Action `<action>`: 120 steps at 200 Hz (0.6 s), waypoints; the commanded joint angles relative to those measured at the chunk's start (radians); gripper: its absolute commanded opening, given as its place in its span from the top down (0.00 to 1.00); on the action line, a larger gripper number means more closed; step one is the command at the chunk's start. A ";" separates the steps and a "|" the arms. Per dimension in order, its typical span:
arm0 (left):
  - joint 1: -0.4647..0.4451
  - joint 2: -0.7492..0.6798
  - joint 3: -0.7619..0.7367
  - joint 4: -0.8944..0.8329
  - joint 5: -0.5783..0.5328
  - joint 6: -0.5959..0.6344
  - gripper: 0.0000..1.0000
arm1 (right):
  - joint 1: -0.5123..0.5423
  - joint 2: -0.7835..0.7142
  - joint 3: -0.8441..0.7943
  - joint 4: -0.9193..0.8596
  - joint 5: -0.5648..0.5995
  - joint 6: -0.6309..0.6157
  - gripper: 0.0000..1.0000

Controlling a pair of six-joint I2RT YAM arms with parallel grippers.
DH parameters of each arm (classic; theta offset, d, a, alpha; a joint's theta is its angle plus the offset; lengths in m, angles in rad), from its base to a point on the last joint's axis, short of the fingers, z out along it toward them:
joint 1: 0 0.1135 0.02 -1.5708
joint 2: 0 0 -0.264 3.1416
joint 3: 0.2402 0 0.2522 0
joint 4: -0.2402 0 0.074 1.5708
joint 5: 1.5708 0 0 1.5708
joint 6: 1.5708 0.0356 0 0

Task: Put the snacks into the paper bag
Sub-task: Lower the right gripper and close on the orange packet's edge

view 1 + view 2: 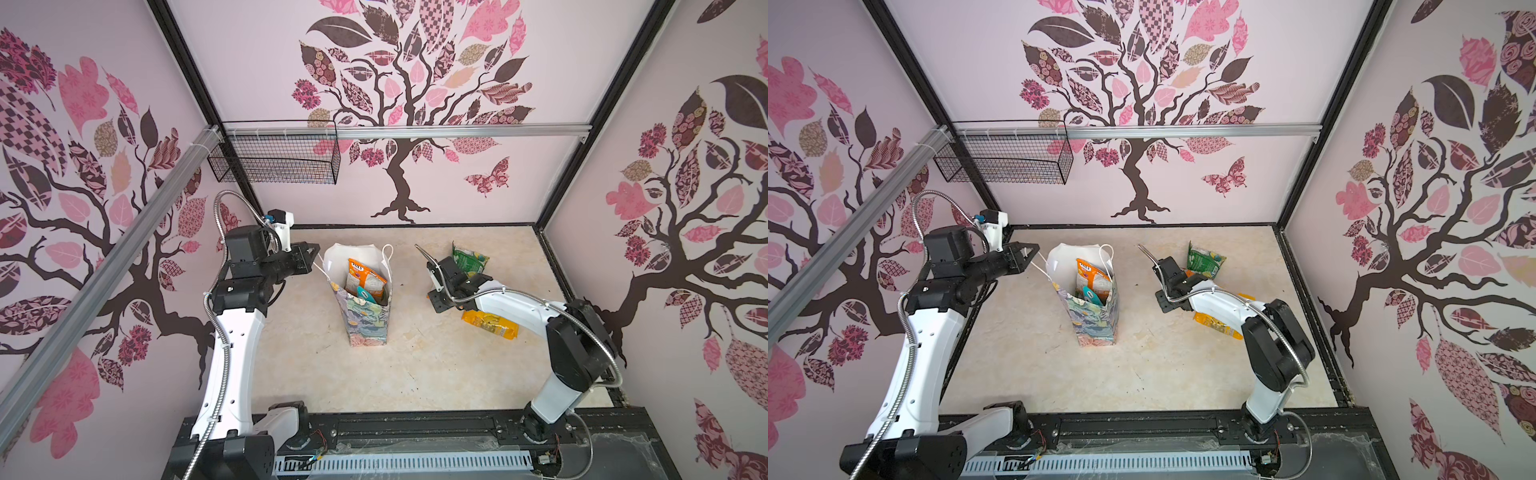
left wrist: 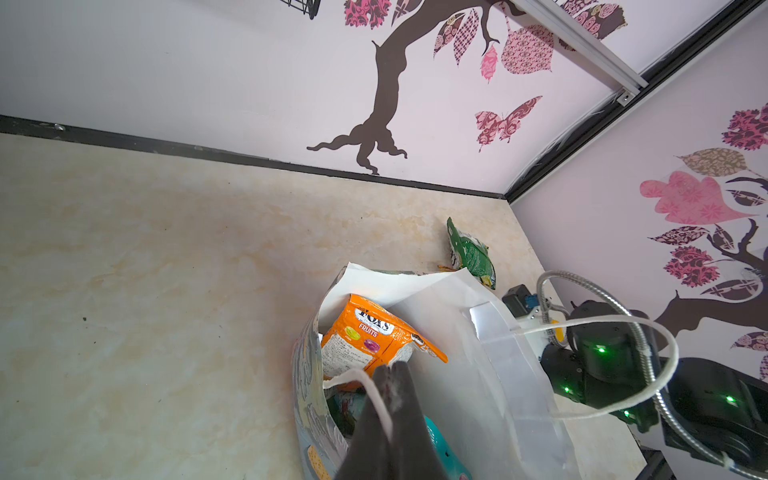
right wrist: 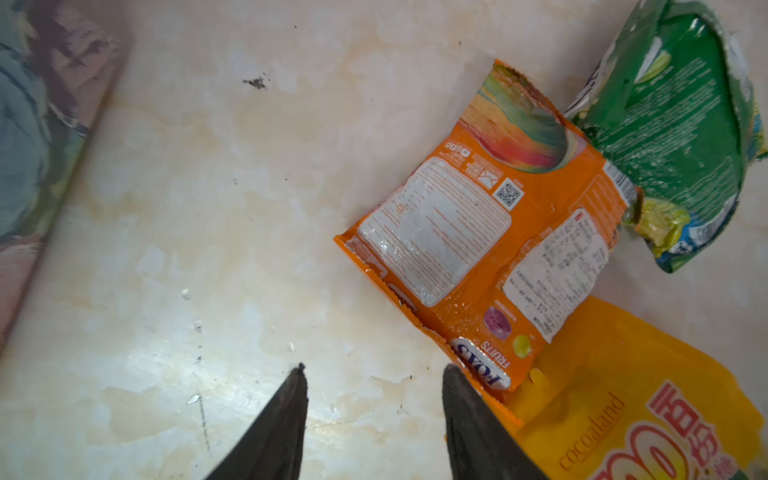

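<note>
The paper bag [image 1: 368, 328] [image 1: 1096, 324] stands upright mid-table, mouth open. Inside it an orange snack packet [image 1: 365, 278] [image 2: 374, 336] leans over a teal one [image 2: 440, 440]. My left gripper [image 1: 313, 251] [image 2: 390, 386] is shut on the bag's white cord handle [image 2: 376, 395] at the rim. Right of the bag, three snacks lie on the table: a green packet [image 1: 469, 259] [image 3: 673, 124], an orange one [image 3: 490, 232] and a yellow one [image 1: 492, 324] [image 3: 631, 415]. My right gripper [image 3: 374, 368] hangs open over bare table, one fingertip [image 3: 453, 374] at the orange packet's corner.
A black wire basket [image 1: 274, 158] hangs from the metal rail [image 1: 457, 132] on the back wall, above the left arm. Patterned walls close the table on three sides. The bag's flowered side [image 3: 33, 124] shows at the edge of the right wrist view.
</note>
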 commanded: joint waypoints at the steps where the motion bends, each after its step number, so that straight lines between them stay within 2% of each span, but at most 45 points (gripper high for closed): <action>1: 0.010 -0.022 -0.018 0.057 0.018 -0.001 1.00 | 0.015 0.071 0.071 -0.024 0.057 -0.035 0.48; 46: 0.013 -0.023 -0.021 0.062 0.022 -0.003 1.00 | 0.034 0.136 0.095 0.010 0.086 -0.064 0.48; 120: 0.022 -0.026 -0.022 0.064 0.030 -0.004 1.00 | 0.035 0.229 0.157 0.019 0.139 -0.102 0.58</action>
